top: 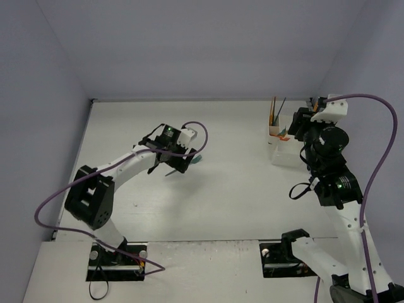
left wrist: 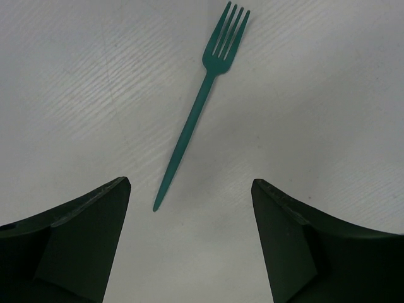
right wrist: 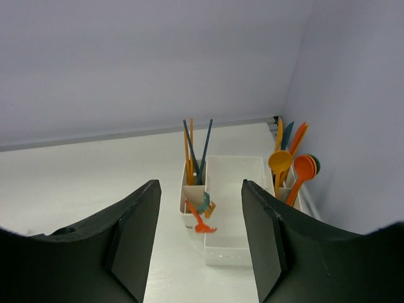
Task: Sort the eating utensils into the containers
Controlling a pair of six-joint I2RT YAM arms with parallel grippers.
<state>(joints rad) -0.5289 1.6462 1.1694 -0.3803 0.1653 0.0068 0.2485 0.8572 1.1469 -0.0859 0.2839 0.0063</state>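
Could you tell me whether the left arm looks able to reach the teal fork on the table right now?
Probably yes: the teal fork lies alone on the bare table, just ahead of the open left fingers, handle pointing toward them, with nothing between.

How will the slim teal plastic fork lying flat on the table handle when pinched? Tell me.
The slim teal plastic fork looks light, likely sliding if nudged. Its thin handle probably flexes slightly. Lying flat, it should not roll.
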